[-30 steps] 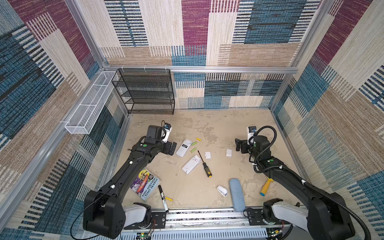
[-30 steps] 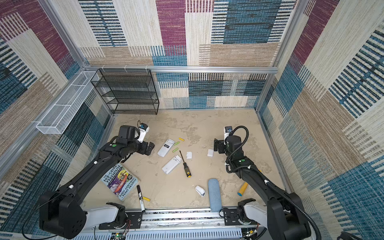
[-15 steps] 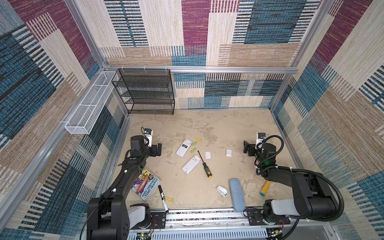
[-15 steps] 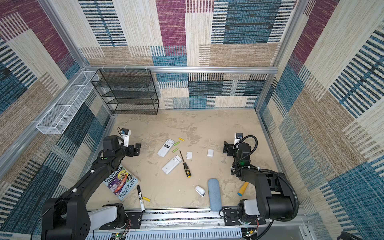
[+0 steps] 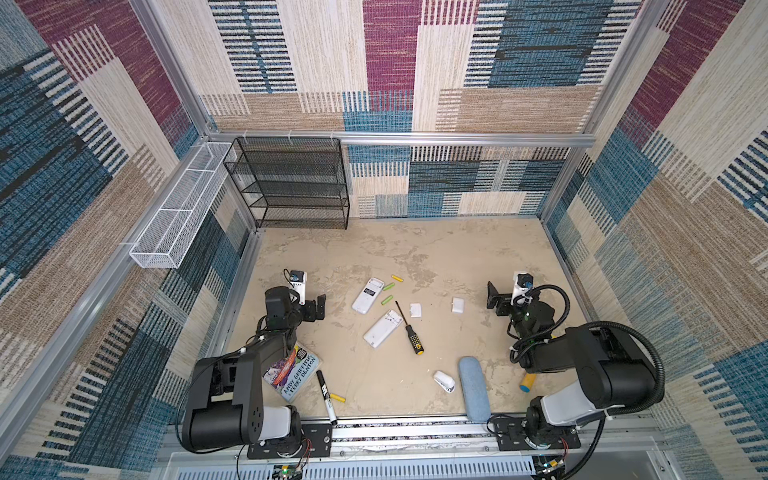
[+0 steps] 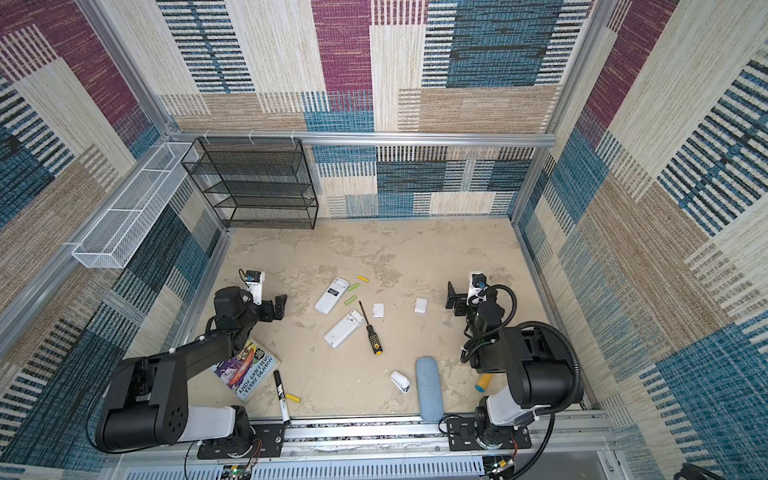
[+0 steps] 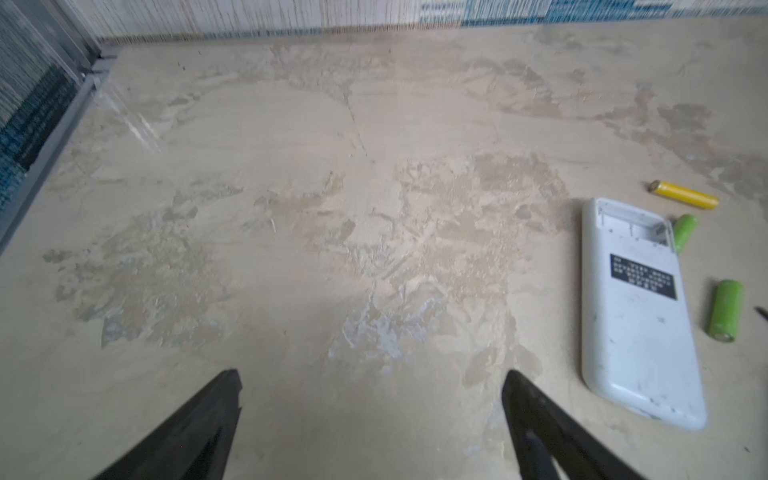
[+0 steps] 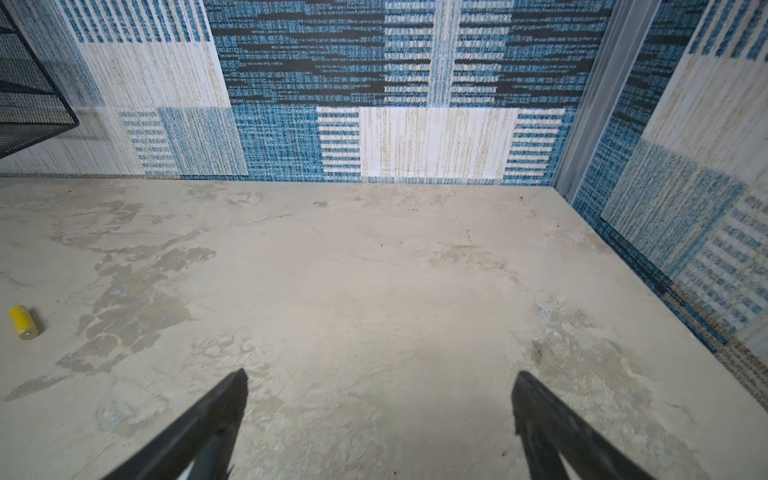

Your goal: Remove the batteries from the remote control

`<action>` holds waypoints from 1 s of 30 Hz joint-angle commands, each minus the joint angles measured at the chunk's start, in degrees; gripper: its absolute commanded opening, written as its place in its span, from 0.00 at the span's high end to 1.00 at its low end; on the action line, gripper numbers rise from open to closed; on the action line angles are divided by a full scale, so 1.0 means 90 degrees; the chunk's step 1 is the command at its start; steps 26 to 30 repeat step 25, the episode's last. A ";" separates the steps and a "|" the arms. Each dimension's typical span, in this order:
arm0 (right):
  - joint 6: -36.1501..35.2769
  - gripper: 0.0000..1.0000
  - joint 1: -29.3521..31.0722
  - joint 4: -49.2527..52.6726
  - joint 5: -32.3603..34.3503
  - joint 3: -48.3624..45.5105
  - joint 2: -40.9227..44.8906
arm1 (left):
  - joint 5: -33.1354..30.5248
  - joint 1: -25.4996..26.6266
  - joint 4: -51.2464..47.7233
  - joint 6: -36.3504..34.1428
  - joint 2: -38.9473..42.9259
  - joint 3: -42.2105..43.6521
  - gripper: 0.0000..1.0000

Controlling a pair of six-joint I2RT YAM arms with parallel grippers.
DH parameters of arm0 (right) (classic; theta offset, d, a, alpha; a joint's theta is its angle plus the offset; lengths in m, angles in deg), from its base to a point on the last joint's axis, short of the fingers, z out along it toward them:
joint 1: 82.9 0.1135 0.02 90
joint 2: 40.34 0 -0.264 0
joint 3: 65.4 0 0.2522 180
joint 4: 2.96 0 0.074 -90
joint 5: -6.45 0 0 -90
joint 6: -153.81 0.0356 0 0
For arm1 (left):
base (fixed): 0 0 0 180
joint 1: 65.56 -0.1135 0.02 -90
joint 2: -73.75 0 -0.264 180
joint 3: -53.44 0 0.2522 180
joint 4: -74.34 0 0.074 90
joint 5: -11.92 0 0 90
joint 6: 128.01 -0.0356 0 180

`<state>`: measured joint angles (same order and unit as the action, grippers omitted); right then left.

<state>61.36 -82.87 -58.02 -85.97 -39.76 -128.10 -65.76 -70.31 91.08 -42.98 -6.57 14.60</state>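
Two white remote controls lie face down mid-table, the farther remote [image 5: 368,295] [image 6: 331,295] and the nearer remote [image 5: 383,328]. In the left wrist view the farther remote [image 7: 636,316] shows an empty battery bay. Loose batteries lie on the table: a yellow battery [image 5: 397,278] [image 7: 683,194], two green batteries [image 5: 388,286] [image 5: 388,299], and another yellow battery [image 5: 337,397] near the front. My left gripper [image 5: 318,307] [image 7: 372,386] is open and empty, left of the remotes. My right gripper [image 5: 494,297] [image 8: 380,386] is open and empty over bare table at the right.
Two white battery covers [image 5: 415,309] [image 5: 457,304] and a black screwdriver [image 5: 409,328] lie by the remotes. A book [image 5: 293,370], marker [image 5: 326,390], white stapler [image 5: 444,381], grey-blue case [image 5: 473,388] and yellow-handled scraper [image 5: 528,382] lie near the front. A black rack [image 5: 291,183] stands at the back left.
Both arms have folded back toward their bases. The left gripper has drawn left away from the remotes and the right gripper has drawn right. Both stayed open.
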 commanded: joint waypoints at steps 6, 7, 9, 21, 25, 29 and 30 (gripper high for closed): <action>-0.0020 0.00 -0.0004 -0.0509 -0.0037 0.0028 -0.0022 | -0.0015 -0.0019 0.2437 0.0412 -0.0707 0.0515 0.00; -0.0020 0.00 -0.0004 -0.0529 -0.0043 0.0016 -0.0019 | 0.0111 -0.0013 0.2428 0.0347 -0.0769 0.0479 0.01; -0.0020 0.00 -0.0004 -0.0538 -0.0023 -0.0003 -0.0004 | 0.0334 -0.0009 0.2445 0.0254 -0.0864 0.0392 0.00; -0.0010 0.00 -0.0004 -0.0454 -0.0022 0.0057 -0.0015 | -0.0671 -0.0004 0.2384 0.0688 -0.0835 0.0400 0.01; -0.0012 0.00 -0.0004 -0.0495 0.0003 0.0026 -0.0010 | -0.0712 -0.0009 0.2265 0.0709 -0.0847 0.0326 0.01; -0.0012 0.00 -0.0004 -0.0495 0.0003 0.0026 -0.0010 | -0.0712 -0.0009 0.2265 0.0709 -0.0847 0.0326 0.01; -0.0012 0.00 -0.0004 -0.0495 0.0003 0.0026 -0.0010 | -0.0712 -0.0009 0.2265 0.0709 -0.0847 0.0326 0.01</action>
